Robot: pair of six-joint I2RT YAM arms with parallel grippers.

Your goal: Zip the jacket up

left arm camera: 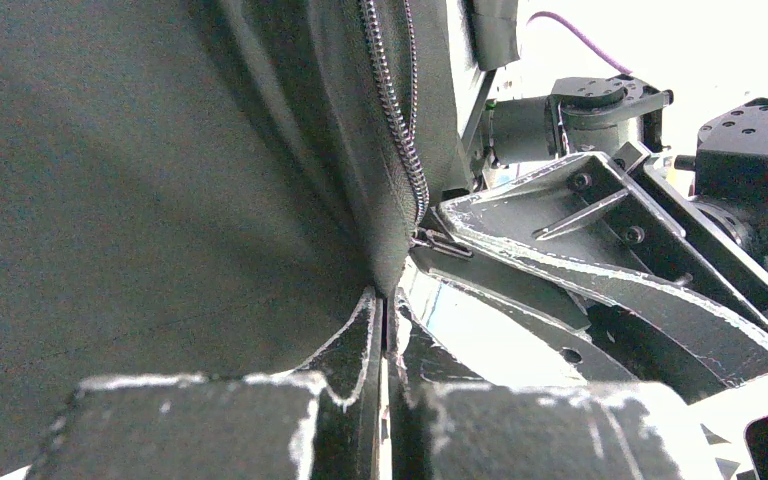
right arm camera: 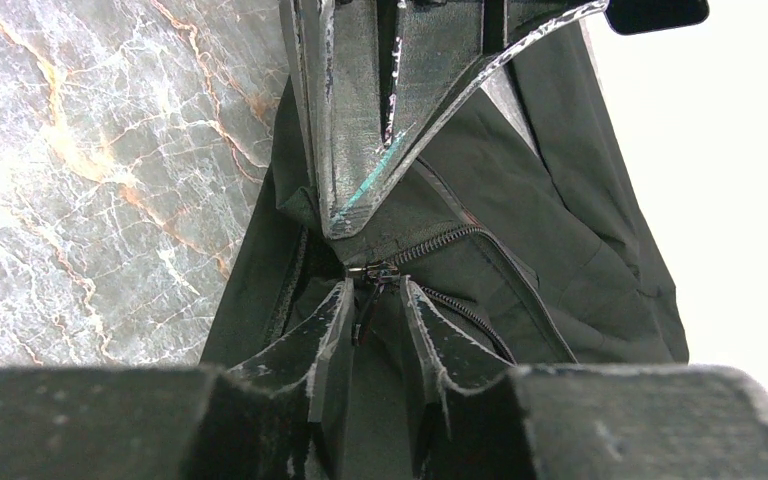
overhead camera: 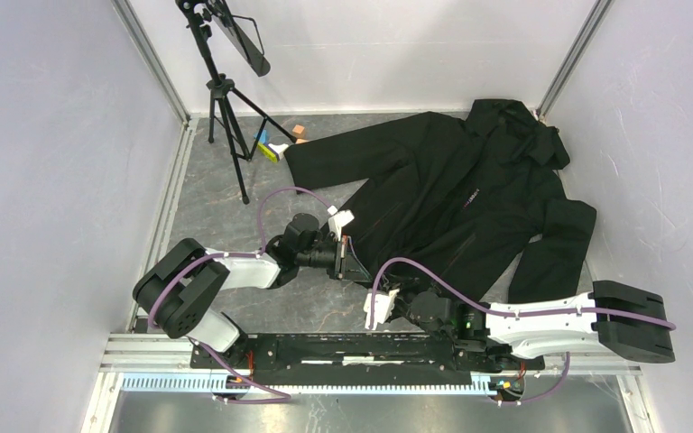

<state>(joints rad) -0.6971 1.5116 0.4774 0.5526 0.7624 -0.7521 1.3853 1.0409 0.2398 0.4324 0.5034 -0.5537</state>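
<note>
jacket hem gripped at the zip

it lies spread on the grey marbled counter, hood far right, hem near the arms. left end effector is clenched on the hem fabric beside the zipper teeth. right end effector stands parted, fingers straddling the zipper pull. a tripod stands far left.

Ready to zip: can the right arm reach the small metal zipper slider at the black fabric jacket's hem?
Probably yes: the zipper slider sits just ahead of the open right gripper, nothing between. The left gripper, clamped on the jacket hem beside it, doesn't cover it.
</note>
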